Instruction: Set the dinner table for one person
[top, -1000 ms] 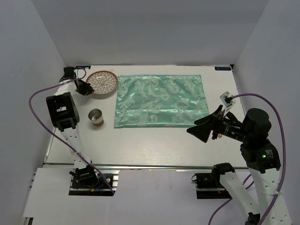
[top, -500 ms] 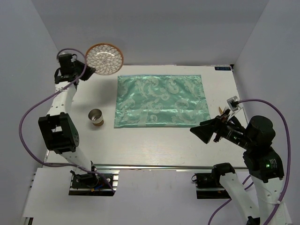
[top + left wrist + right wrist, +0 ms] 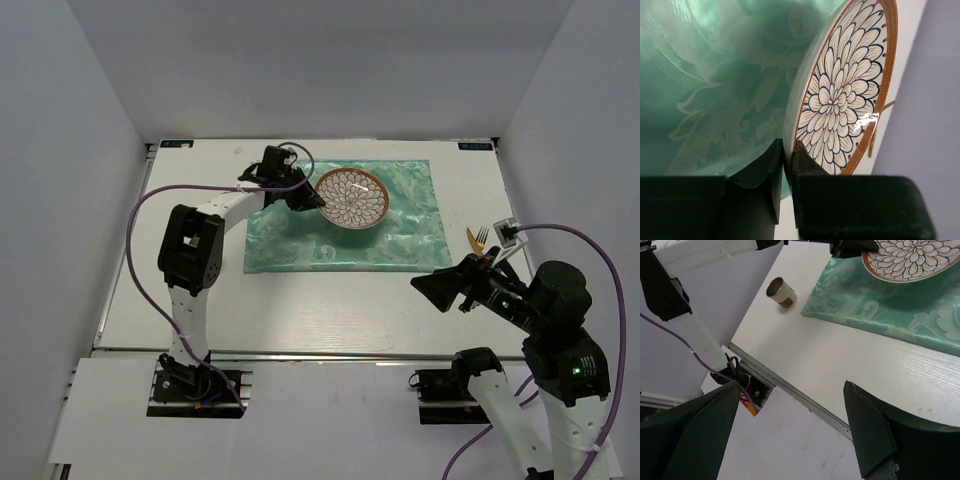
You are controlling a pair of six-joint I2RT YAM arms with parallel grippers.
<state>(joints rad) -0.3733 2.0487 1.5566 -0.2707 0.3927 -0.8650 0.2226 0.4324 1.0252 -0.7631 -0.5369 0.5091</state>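
A round plate [image 3: 354, 198] with a petal pattern and an orange rim hangs just over the green patterned mat [image 3: 400, 235], which lies on the white dinner table [image 3: 300, 300]. My left gripper [image 3: 306, 198] is shut on the plate's left rim. In the left wrist view the two fingers pinch the rim of the plate [image 3: 850, 95] at the gripper [image 3: 787, 165], with the mat [image 3: 715, 75] behind. My right gripper [image 3: 440, 290] stands wide open and holds nothing near the table's front right. In its own view the gripper [image 3: 790, 427] looks down on the table's front edge.
A small metal cup [image 3: 781, 292] stands on the table left of the mat [image 3: 880, 305]; the left arm hides it from above. An orange-handled fork [image 3: 480, 236] lies right of the mat. The silver rail [image 3: 330, 354] runs along the near edge. Grey walls enclose the table.
The left arm lifted the plate from the table's back left corner and swung it right, over the mat. The right gripper drifted slightly towards the near edge, still open.
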